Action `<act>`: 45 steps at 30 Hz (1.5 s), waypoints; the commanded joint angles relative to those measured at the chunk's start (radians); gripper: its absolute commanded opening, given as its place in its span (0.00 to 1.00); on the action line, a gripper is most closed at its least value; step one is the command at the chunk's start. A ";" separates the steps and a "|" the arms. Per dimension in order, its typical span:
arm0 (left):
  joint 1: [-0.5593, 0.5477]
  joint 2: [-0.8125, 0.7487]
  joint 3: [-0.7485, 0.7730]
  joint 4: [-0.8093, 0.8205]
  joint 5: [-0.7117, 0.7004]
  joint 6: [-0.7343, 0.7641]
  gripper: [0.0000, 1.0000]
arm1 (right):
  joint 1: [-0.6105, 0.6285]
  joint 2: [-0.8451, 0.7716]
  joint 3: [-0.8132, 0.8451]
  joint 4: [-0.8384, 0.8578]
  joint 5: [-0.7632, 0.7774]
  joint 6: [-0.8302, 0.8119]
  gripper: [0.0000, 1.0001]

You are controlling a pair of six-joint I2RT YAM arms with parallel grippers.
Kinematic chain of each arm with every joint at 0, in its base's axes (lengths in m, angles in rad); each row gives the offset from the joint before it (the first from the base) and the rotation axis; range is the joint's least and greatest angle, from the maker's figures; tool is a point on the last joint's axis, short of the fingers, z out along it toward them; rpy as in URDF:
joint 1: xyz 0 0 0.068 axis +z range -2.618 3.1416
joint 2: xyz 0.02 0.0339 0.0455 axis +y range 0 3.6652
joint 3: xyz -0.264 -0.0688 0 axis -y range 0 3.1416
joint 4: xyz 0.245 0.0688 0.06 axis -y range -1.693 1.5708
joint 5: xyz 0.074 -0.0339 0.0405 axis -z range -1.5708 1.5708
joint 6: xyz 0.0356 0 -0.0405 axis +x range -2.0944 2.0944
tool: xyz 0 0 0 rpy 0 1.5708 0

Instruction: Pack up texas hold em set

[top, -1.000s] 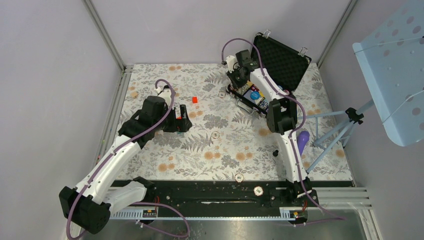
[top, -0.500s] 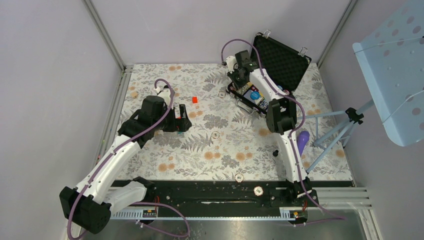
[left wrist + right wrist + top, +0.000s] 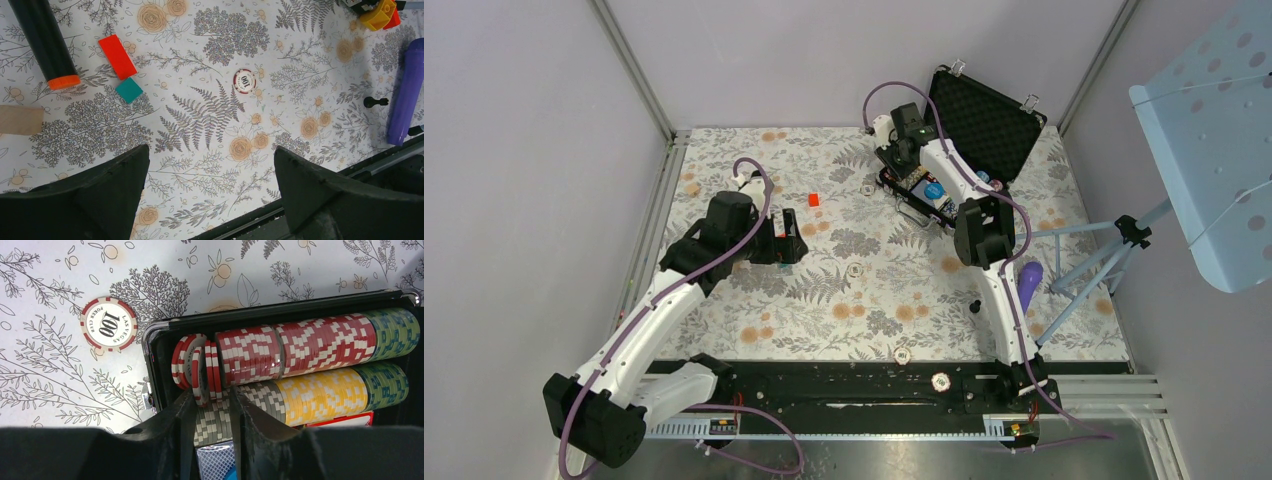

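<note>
From above, the black briefcase [image 3: 989, 120] stands open at the far right of the surface [image 3: 824, 310], with its lid up. The right tool [image 3: 902, 155] is over the left end of the case. The left tool [image 3: 789, 245] hangs well apart from it, at the middle left. Several loose chips [image 3: 854, 269] lie scattered on the flowered cloth.

In the left wrist view, the left tool [image 3: 210, 190] has its fingers wide apart and holds nothing. Below it lies a single chip [image 3: 245, 81], near a microphone [image 3: 45, 42], a red block [image 3: 117, 56] and a teal block [image 3: 129, 90].

In the right wrist view, the right tool [image 3: 209, 405] has its fingers a little apart around a few red chips [image 3: 205, 370] at the end of a row. A gap shows at one side, so I judge that they are not clamped. The chip rows [image 3: 320, 342] look nearly full, and a card deck [image 3: 215, 462] is inside. One 100 chip [image 3: 108, 323] lies just outside the case.

I judge the packing well advanced. What is left is to collect the scattered chips and to close the lid.
</note>
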State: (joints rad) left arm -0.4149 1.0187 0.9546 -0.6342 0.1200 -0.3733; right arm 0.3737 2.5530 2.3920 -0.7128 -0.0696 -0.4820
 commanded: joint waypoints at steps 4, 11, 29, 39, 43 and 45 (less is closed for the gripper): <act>0.008 0.000 -0.010 0.037 0.015 0.004 0.94 | 0.007 -0.047 0.007 0.028 -0.008 0.004 0.40; 0.010 -0.008 -0.013 0.036 0.016 0.002 0.94 | 0.007 -0.122 -0.005 0.058 0.011 0.010 0.49; 0.011 -0.005 -0.014 0.038 0.024 0.004 0.94 | 0.018 -0.178 -0.103 0.084 -0.067 -0.002 0.54; 0.013 -0.002 -0.015 0.037 0.022 0.004 0.94 | 0.045 -0.113 -0.086 0.087 0.049 -0.065 0.63; 0.013 0.000 -0.016 0.036 0.023 0.004 0.94 | 0.045 -0.103 -0.079 0.088 0.050 -0.067 0.66; 0.013 0.000 -0.015 0.037 0.024 0.004 0.94 | 0.047 -0.101 -0.079 0.088 0.049 -0.069 0.69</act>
State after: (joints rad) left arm -0.4095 1.0187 0.9398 -0.6342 0.1276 -0.3733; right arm 0.4137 2.4378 2.2818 -0.6399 -0.0444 -0.5312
